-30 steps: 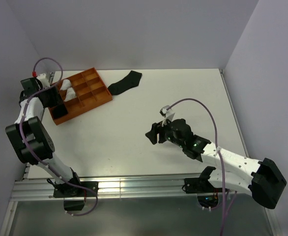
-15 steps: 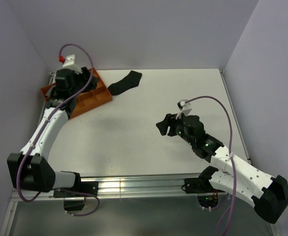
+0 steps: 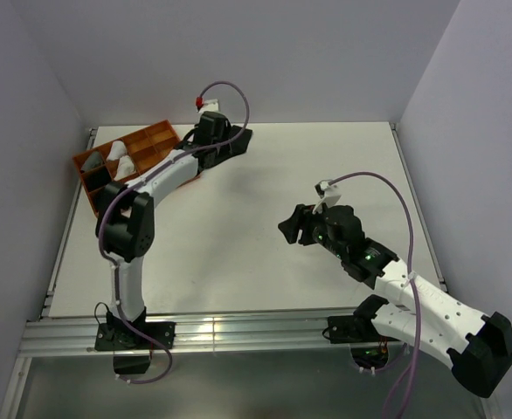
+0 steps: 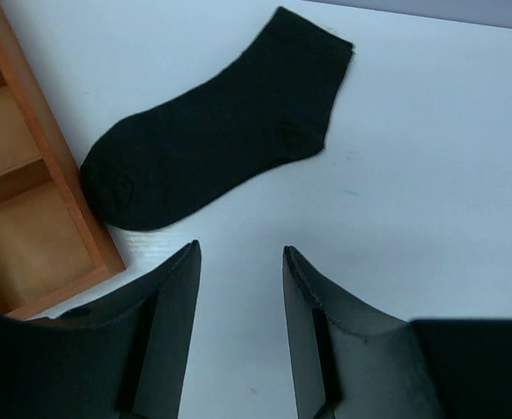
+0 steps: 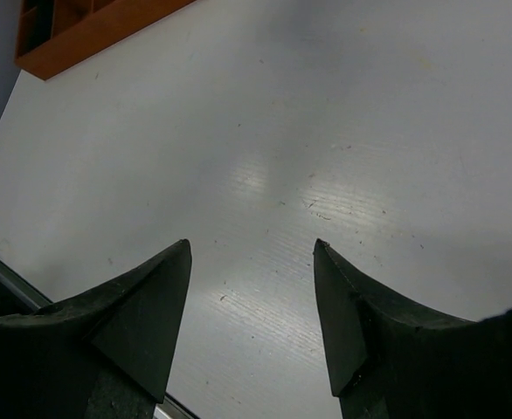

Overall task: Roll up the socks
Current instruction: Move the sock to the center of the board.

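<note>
1. The left arm reaches to 11 o'clock, where the left gripper point(image 3: 231, 142) hangs over the black sock point(image 3: 245, 133), which is mostly hidden.
2. The orange tray point(image 3: 139, 137) at 10 o'clock holds white rolled socks point(image 3: 117, 157).
3. The right gripper point(image 3: 287, 229) hovers over the table point(image 3: 238, 236) near centre, pointing toward 9 o'clock.

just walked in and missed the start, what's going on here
Two robot arms are on a sock-rolling job. The left gripper is stretched to the far side of the table, open and hanging just short of a black sock that lies flat beside the orange tray. It is not touching the sock. The right gripper is open over bare table, holding nothing. Some white bundles sit in the tray.
</note>
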You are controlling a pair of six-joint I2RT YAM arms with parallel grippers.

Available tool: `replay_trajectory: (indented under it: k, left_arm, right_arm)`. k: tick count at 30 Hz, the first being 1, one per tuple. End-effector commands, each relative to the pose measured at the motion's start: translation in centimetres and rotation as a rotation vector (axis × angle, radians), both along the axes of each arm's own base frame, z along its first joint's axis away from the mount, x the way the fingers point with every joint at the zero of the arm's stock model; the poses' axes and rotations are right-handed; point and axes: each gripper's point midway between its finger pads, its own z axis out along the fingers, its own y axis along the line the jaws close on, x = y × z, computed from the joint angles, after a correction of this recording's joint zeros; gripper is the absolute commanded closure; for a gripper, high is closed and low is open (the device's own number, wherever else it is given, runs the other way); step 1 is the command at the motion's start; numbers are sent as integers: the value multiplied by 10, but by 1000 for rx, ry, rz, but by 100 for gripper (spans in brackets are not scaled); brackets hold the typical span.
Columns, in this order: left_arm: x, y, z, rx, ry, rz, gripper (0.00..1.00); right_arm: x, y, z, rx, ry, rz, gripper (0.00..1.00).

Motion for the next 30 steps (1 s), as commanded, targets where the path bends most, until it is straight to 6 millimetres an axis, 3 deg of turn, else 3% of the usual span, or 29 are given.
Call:
replay_trajectory:
  k: [1,5,8,15,18,23,30]
  left_arm:
    - [26,18,5,48,-28,140,53]
    - [44,19,-18,96,-11,171,52]
    - [54,20,-51,130,41,185,52]
    - [74,43,-75,115,77,215,53]
    - [78,44,-89,112,106,188,53]
    - [78,38,-121,127,184,151,53]
    - [52,28,-156,93,332,115,56]
  right_arm:
    - [1,0,-2,2,12,-1,35]
    - [-1,0,-11,-18,31,8,35]
    - [-3,1,-15,-25,41,22,36]
    - [-2,1,-23,-45,51,26,36]
    - [-2,1,-27,-51,60,26,36]
    - [-4,6,-30,-42,76,48,36]
    - [-6,6,-31,-43,85,51,37]
